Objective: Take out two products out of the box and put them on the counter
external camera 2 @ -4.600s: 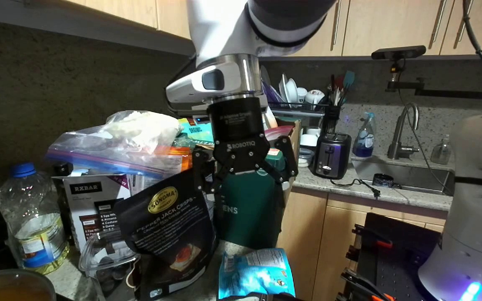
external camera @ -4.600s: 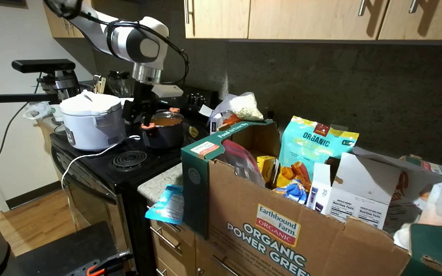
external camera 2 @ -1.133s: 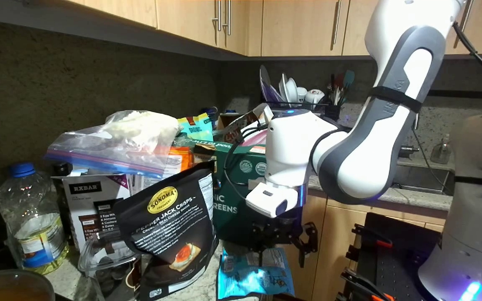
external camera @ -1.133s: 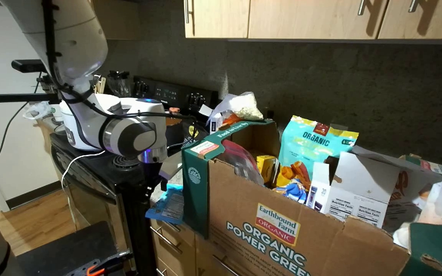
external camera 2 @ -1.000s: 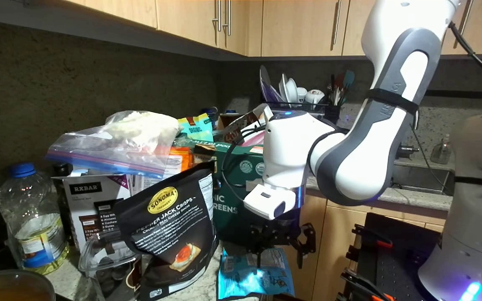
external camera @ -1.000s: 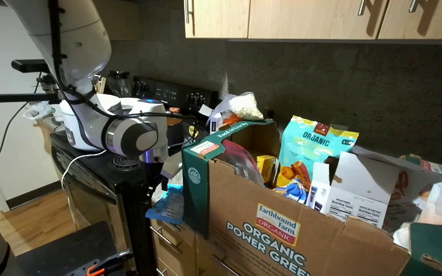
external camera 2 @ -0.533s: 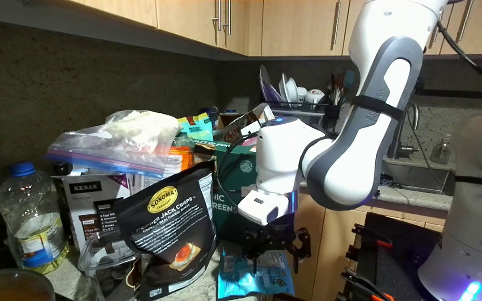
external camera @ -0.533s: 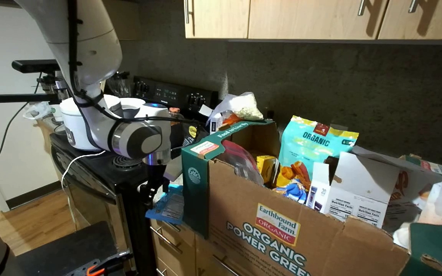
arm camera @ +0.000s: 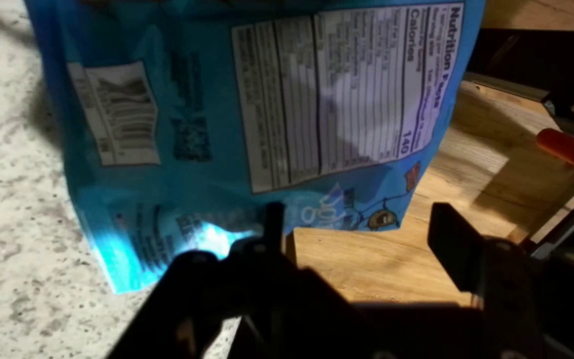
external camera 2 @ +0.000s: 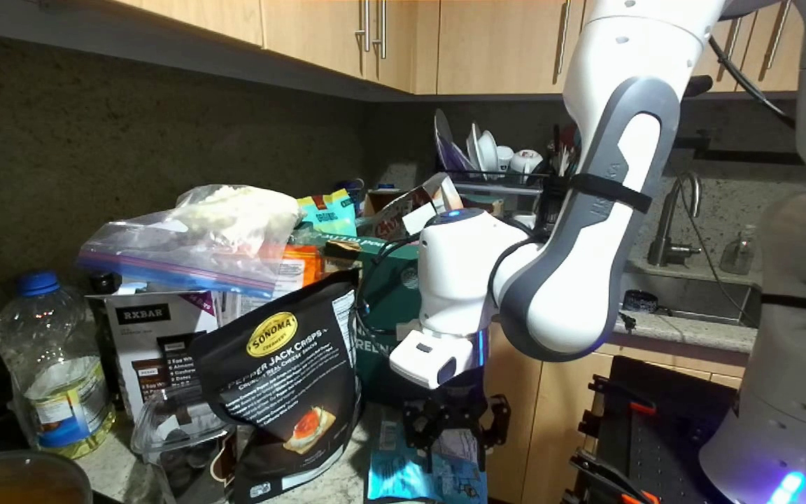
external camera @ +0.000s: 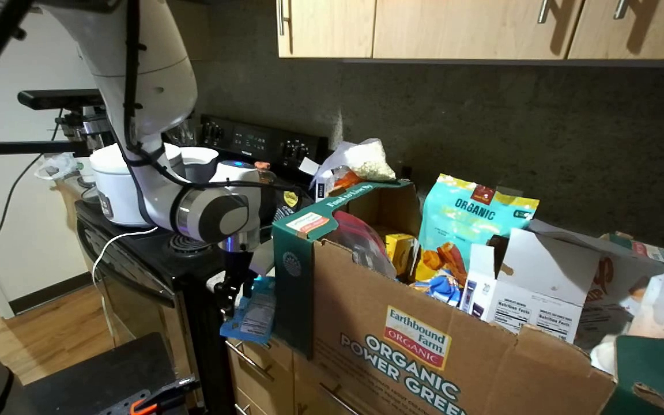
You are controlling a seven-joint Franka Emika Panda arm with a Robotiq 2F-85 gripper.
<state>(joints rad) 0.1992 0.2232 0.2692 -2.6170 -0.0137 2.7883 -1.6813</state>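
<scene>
The box, brown with a green end, holds several products, among them a teal bag marked ORGANIC, a yellow carton and a blue-and-white wrapper. Outside it, a blue pouch lies on the counter and overhangs the front edge. My gripper points down over this pouch, jaws apart. In the wrist view one fingertip overlaps the pouch's printed back, while the opposite fingertip is past its free edge, above the floor. Whether either finger touches it, I cannot tell.
A black Sonoma pouch stands close beside the gripper, near an RXBAR box, a clear zip bag and an oil bottle. The black stove adjoins the counter. Upper cabinets hang over the box.
The arm has come down from above the stove and counter to the blue pouch. In the last half second the fingers have drawn closer together, and the pouch has shifted slightly.
</scene>
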